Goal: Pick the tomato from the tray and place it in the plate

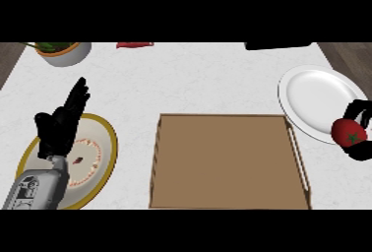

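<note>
Tomato (350,133) clasped in right hand (361,129) fingers, poised over white plate (312,93) rim, ready for release. Tray (227,162) bare. Left hand (62,123) resting, fingers extended, above gold-rimmed plate (105,147).

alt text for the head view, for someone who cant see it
The right hand holds a red tomato over the near edge of a white plate, right of an empty brown tray. The left hand rests open above a gold-rimmed plate.
</note>
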Tool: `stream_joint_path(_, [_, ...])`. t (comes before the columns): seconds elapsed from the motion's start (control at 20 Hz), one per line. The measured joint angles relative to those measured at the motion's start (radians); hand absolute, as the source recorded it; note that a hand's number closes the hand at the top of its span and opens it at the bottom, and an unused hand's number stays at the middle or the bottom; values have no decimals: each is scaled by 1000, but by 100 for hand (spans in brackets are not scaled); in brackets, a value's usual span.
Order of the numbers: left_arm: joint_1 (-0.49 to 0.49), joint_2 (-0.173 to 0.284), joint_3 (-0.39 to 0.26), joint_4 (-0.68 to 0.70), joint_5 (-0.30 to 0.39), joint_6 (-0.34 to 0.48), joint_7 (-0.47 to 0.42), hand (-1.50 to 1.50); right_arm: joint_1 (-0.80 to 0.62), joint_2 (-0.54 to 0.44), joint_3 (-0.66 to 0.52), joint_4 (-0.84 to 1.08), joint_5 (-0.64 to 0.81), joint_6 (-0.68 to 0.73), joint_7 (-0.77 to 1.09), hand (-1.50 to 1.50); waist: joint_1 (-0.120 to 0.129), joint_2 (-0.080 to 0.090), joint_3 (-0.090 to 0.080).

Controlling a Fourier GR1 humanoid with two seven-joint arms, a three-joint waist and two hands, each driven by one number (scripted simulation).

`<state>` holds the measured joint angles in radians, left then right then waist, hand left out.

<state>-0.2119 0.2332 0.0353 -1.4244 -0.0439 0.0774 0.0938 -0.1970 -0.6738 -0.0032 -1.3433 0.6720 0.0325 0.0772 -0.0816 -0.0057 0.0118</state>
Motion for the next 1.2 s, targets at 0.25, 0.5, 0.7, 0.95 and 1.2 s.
stream_joint_path(0.25, [7,1,-1,-11,3,-6,-1,0,9,-122,-182,74,-169,-18,-334,150,10,1,1])
stream_joint_path(0.5, [-8,-10,-23,-21,-2,-13,7,0,9,-214,-318,227,-324,56,-676,150,46,9,-1])
stream_joint_path(0.7, [-11,-14,-37,-15,-3,-33,-11,0,-39,-278,-354,419,-372,160,-872,150,86,15,-5])
stream_joint_path(0.95, [-41,-34,-55,4,-21,-29,-13,0,-178,-268,-300,641,-319,191,-975,150,108,16,-8])
stream_joint_path(1.2, [-53,-54,-64,9,-41,-13,-2,0,-312,-209,-231,763,-250,176,-990,150,113,15,-9])
